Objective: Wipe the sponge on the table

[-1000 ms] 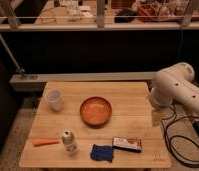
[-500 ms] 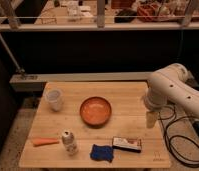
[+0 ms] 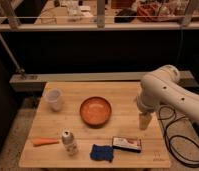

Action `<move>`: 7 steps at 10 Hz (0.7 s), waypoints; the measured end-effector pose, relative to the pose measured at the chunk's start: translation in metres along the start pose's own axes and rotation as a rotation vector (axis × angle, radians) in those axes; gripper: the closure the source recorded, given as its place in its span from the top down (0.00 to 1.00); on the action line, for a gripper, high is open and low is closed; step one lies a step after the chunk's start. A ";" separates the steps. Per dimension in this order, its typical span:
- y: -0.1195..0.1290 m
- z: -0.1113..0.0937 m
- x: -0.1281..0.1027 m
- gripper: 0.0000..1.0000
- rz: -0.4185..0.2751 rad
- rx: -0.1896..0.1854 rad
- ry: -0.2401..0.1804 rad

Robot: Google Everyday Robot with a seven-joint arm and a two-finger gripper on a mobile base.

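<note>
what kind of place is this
Probably a robot test lab: a wooden table staged with a bowl, cup and sponge, cables on the floor, and the robot's hand hanging over the table's right side.

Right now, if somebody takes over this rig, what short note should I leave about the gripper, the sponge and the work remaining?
Gripper: open, empty, above the right side of the table, right of the orange bowl.
Sponge: lying at the front edge, between the can and the flat box, untouched.
Done: nothing yet.
Left: reach the sponge, grasp it, wipe the table.
</note>
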 end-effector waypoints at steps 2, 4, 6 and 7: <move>0.007 0.004 -0.013 0.80 -0.014 -0.004 -0.020; 0.014 0.008 -0.033 0.80 -0.029 -0.010 -0.036; 0.018 0.011 -0.037 0.80 -0.028 -0.014 -0.050; 0.022 0.014 -0.037 0.80 -0.027 -0.015 -0.058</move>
